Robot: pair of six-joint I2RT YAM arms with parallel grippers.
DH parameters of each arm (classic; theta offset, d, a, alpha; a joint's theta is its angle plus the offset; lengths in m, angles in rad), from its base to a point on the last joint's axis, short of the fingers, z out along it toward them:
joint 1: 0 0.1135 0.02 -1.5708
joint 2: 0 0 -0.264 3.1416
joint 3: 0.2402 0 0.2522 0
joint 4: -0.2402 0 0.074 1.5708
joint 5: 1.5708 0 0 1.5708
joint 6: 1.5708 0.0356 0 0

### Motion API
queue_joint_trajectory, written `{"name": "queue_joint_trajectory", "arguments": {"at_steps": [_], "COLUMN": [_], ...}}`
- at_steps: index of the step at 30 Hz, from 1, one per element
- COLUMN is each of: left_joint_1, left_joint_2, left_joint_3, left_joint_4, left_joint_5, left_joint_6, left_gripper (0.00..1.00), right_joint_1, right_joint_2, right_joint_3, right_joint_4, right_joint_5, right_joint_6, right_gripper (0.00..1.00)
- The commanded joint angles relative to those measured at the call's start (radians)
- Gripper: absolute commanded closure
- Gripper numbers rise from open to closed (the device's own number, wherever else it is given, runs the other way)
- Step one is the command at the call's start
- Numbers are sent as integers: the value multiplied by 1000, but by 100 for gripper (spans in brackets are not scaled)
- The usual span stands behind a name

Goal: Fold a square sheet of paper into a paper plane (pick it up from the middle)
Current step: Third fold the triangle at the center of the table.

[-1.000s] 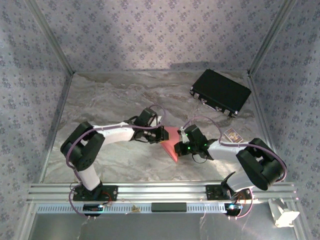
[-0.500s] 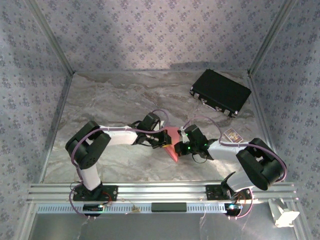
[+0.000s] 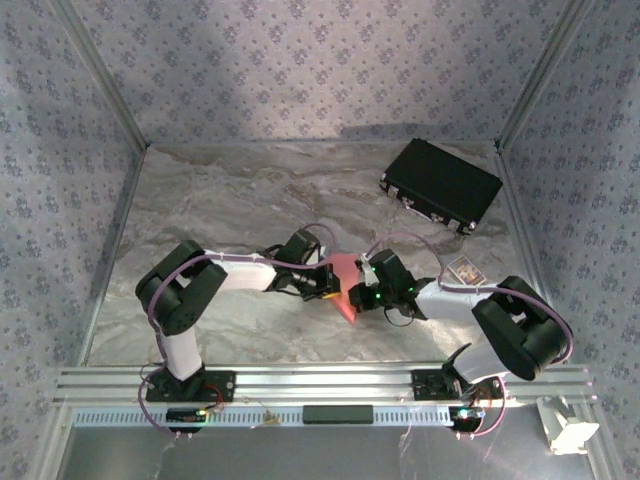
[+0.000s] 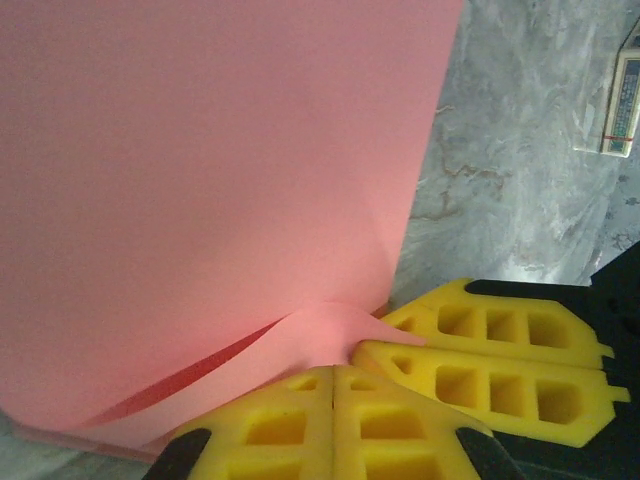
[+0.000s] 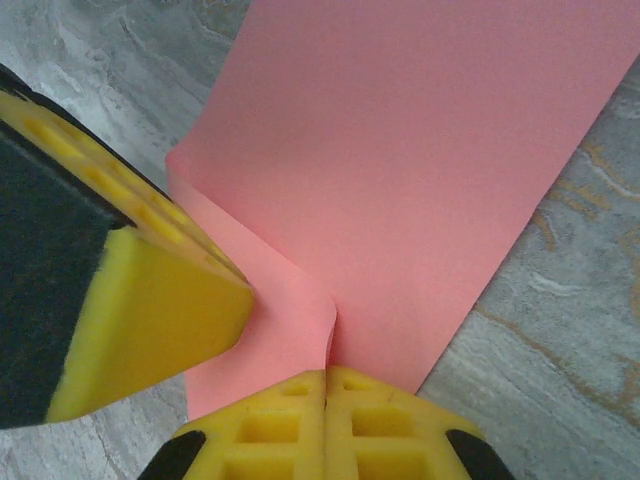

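Observation:
The square sheet of paper [image 3: 346, 296], salmon pink, lies at the middle of the marble table between my two grippers. My left gripper [image 3: 328, 281] comes in from the left, its yellow fingers [image 4: 300, 420] shut, with a lifted curl of the paper [image 4: 300, 345] running into their tips. My right gripper [image 3: 358, 290] comes from the right and is shut on a pinched ridge of the sheet [image 5: 300, 300]. The two grippers sit tip to tip. In the right wrist view the left gripper's fingers [image 5: 140, 320] press against the raised flap. The rest of the sheet [image 5: 420, 150] lies flat.
A black rectangular case [image 3: 441, 184] lies at the back right of the table. A small card-like box [image 3: 466, 271] rests beside the right arm. Patterned walls close in the table on three sides, and an aluminium rail [image 3: 320, 382] runs along the near edge.
The left arm has moved down, lowering its gripper onto the paper beside the right gripper, and its jaws have closed. The right arm has stayed put.

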Motion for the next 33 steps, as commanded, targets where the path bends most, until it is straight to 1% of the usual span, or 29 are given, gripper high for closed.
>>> {"name": "queue_joint_trajectory", "arguments": {"at_steps": [1, 10, 18, 22, 25, 28, 30, 33], "left_joint_1": [1, 1, -1, -1, -1, -1, -1, -1], "left_joint_2": [11, 37, 62, 62, 64, 63, 62, 62], "left_joint_3": [-6, -9, -8, -5, 0, -3, -3, -3], "left_joint_4": [-34, -74, -100, -106, -110, -108, -108, -107], "left_joint_5": [-18, -45, -62, -62, -62, -68, -73, -76], "left_joint_6": [25, 49, 61, 65, 69, 68, 67, 65], "left_gripper": [100, 100, 100, 100, 100, 100, 100, 100], "right_joint_1": [-7, -7, -22, -37, -55, -59, -52, -21], "right_joint_2": [24, 26, 4, -79, -145, -191, -195, -186], "right_joint_3": [-8, -6, 27, 57, 66, 74, 73, 72], "right_joint_4": [-29, -26, -49, -123, -178, -226, -223, -220], "right_joint_5": [23, 18, -36, -30, -67, -120, -176, -213], "right_joint_6": [3, 3, 6, 20, 15, 17, 40, 66], "right_gripper": [100, 100, 99, 83, 79, 77, 81, 88]}}
